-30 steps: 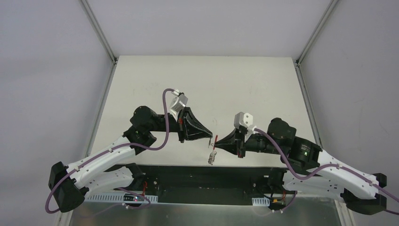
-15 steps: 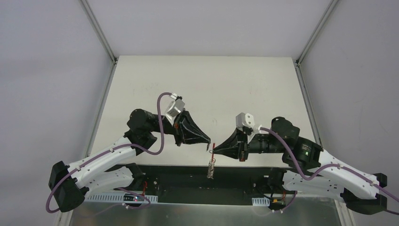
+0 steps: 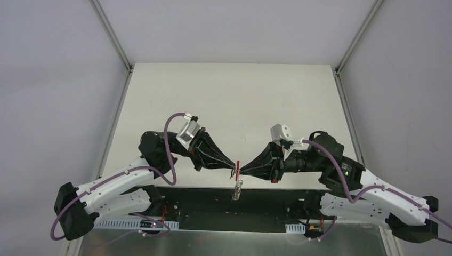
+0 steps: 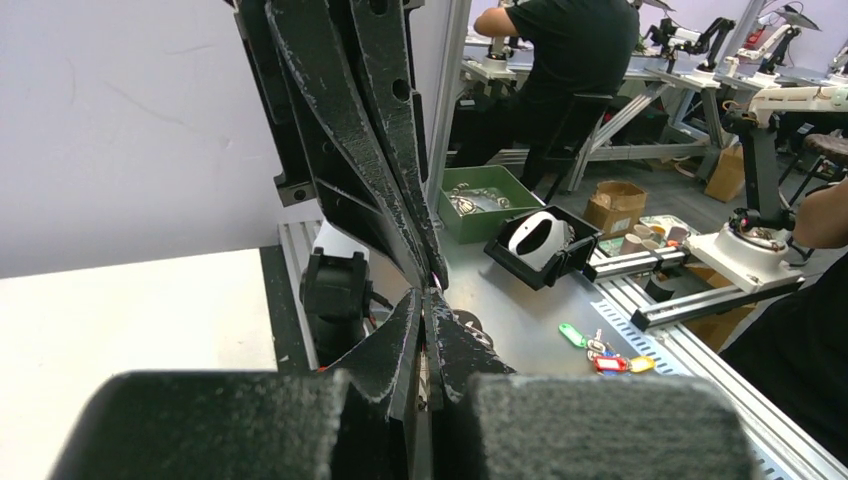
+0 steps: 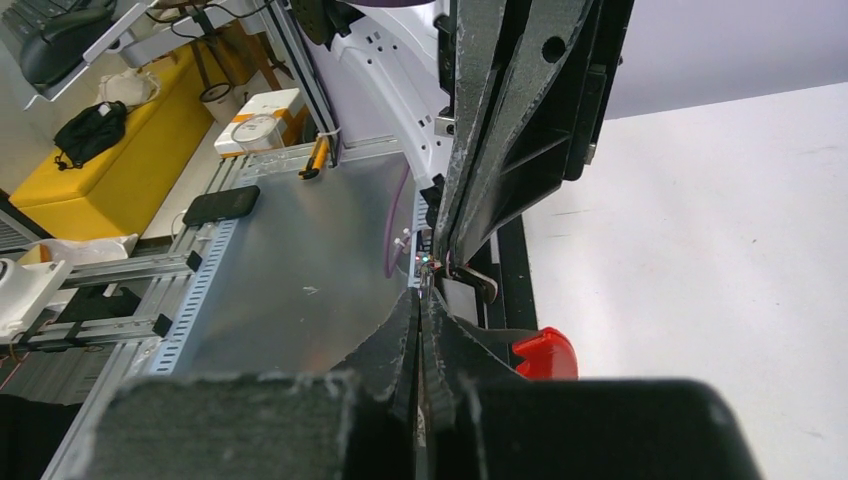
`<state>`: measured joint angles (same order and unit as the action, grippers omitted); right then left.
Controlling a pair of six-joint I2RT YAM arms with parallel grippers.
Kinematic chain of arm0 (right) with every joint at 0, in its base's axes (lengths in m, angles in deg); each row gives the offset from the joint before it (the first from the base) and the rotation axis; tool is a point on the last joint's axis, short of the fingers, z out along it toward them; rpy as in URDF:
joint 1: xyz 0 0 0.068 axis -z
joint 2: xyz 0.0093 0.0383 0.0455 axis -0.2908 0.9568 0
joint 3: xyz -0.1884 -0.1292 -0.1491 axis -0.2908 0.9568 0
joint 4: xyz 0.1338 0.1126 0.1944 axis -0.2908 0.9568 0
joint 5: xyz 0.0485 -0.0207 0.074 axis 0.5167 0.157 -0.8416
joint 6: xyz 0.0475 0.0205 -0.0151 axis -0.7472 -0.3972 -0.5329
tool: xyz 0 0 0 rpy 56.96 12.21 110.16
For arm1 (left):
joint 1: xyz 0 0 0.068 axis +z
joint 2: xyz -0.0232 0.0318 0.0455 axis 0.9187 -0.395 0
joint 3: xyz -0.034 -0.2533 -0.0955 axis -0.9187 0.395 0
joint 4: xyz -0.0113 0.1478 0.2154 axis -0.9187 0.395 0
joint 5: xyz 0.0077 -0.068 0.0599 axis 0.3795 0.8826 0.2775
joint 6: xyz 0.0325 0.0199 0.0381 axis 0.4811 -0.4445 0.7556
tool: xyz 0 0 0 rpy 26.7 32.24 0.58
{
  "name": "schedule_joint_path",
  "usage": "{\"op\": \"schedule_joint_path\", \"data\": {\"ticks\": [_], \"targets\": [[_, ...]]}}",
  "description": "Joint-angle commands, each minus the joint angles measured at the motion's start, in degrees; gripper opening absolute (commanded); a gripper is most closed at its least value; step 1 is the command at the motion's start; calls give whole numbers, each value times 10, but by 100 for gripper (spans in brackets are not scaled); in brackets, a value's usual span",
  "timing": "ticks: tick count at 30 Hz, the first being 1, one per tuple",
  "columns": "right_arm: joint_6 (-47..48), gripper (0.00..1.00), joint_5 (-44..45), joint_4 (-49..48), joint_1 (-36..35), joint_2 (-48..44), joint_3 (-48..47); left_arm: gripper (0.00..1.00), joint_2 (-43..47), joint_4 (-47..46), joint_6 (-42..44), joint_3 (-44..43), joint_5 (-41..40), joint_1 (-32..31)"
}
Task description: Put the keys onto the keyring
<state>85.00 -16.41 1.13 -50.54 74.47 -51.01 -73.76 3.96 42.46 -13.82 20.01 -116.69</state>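
At right hand (image 3: pixel 242 172) tip, keyring (image 3: pixel 237 185) dangling

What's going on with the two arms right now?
Both arms meet tip to tip over the near edge of the table. The right gripper has its fingers shut on the keyring near its red tag, with the silver loops dangling below. The left gripper, also shut, seems to pinch the tiny key right beside the ring. Whether it is threaded on is too small to tell.
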Motion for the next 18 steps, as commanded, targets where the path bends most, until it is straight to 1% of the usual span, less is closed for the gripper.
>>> {"op": "schedule_joint_path", "data": {"ticks": [1,7,18], "targets": [[-23,0,-31,-72,-2,0,-22,0,11,-84,-15,2,15,-10],[-34,0,-51,-93,-2,7,-19,0,9,-94,-16,-1,14,-18],[-51,0,-62,-107,-2,14,-17,0,10,-102,-17,-4,14,-32]]}}
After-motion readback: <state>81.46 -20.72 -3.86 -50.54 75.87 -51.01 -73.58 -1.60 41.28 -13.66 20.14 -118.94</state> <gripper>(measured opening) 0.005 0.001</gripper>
